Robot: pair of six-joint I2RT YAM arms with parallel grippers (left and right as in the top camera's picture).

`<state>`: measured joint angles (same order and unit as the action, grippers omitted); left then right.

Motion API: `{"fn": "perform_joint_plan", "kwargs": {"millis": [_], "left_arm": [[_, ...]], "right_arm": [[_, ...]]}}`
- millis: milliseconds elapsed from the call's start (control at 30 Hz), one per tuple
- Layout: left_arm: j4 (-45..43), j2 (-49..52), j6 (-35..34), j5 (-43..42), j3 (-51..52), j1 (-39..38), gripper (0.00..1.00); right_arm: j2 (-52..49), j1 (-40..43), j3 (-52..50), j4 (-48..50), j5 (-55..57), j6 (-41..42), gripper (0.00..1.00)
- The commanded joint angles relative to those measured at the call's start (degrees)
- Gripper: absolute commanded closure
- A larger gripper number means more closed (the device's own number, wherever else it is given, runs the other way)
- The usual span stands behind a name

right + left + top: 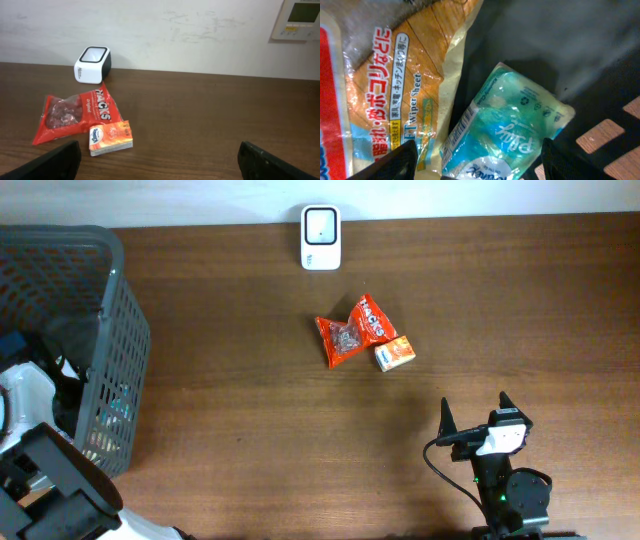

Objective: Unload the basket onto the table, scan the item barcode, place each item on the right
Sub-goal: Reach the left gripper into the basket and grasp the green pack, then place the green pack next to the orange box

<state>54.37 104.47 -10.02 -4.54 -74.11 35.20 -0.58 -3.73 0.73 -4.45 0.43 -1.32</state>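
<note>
In the left wrist view, a teal see-through pouch (512, 127) with a barcode strip (458, 131) along its edge lies inside the basket. My left gripper (479, 169) straddles it, jaws wide, with a gap between the left finger (395, 161) and the pouch, so it is open. A yellow-orange wiper sheet pack (405, 75) lies beside the pouch. The white scanner (320, 237) stands at the table's far edge. My right gripper (476, 420) hovers open near the front edge with nothing between its fingers (55, 161).
The grey slatted basket (115, 350) takes up the left side, and the left arm reaches into it. A red snack bag (348, 330) and an orange tissue pack (395, 354) lie mid-table, in front of the scanner (92, 64).
</note>
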Motion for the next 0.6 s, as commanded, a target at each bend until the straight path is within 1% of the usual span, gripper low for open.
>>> {"fn": "perform_joint_plan", "kwargs": {"millis": [0, 33, 67, 100, 133, 200, 267, 300, 333, 367, 400, 433, 467, 500, 533, 567], "left_arm": [[-3.3, -0.2, 0.7, -0.9, 3.2, -0.7, 0.41], [-4.5, -0.2, 0.7, -1.1, 3.9, -1.0, 0.59], [-4.9, -0.2, 0.7, -1.7, 3.9, -1.0, 0.82], [-5.4, -0.2, 0.7, -2.6, 3.9, -1.0, 0.97], [-5.3, -0.3, 0.7, -2.8, 3.0, -1.0, 1.00], [-2.7, -0.9, 0.7, -3.8, -1.6, -1.0, 1.00], [4.3, -3.3, 0.6, -7.0, -14.4, -1.0, 1.00], [7.6, -6.1, 0.5, -9.3, -25.2, -1.0, 1.00], [8.4, -7.1, 0.5, -9.7, -29.1, -1.0, 1.00], [9.3, -9.1, 0.5, -9.7, -35.8, -1.0, 1.00], [10.2, -11.2, -0.7, -9.9, -40.4, -1.0, 1.00], [11.0, -12.9, -1.5, -11.5, -42.3, -1.1, 1.00], [11.1, -15.6, -1.5, -17.1, -43.1, -1.4, 1.00], [11.1, -18.3, -1.4, -25.4, -43.1, -2.7, 1.00], [11.1, -19.8, -1.4, -32.8, -43.1, -6.3, 1.00], [11.3, -20.0, -1.4, -33.7, -43.1, -11.8, 1.00]], "right_arm": [[0.4, 0.3, -0.4, -0.3, 0.3, 0.2, 0.02], [0.4, 0.3, -0.4, -0.2, 0.3, 0.2, 0.01], [0.4, 0.3, -0.4, -0.3, 0.3, 0.2, 0.01], [0.4, 0.3, -0.4, -0.3, 0.3, 0.2, 0.01], [0.4, 0.3, -0.4, -0.3, 0.3, 0.2, 0.02], [0.4, 0.3, -0.4, -0.2, 0.3, 0.2, 0.01], [0.4, 0.3, -0.4, -0.3, 0.3, 0.2, 0.02], [0.4, 0.3, -0.4, -0.3, 0.3, 0.2, 0.01], [0.4, 0.3, -0.4, -0.3, 0.3, 0.2, 0.01], [0.4, 0.3, -0.4, -0.2, 0.3, 0.2, 0.01], [0.4, 0.3, -0.4, -0.3, 0.3, 0.2, 0.01], [0.4, 0.3, -0.4, -0.3, 0.3, 0.2, 0.02], [0.4, 0.3, -0.4, -0.2, 0.3, 0.2, 0.02], [0.4, 0.3, -0.4, -0.3, 0.3, 0.2, 0.02], [0.4, 0.3, -0.4, -0.3, 0.3, 0.2, 0.01], [0.4, 0.3, -0.4, -0.2, 0.3, 0.2, 0.01]]}}
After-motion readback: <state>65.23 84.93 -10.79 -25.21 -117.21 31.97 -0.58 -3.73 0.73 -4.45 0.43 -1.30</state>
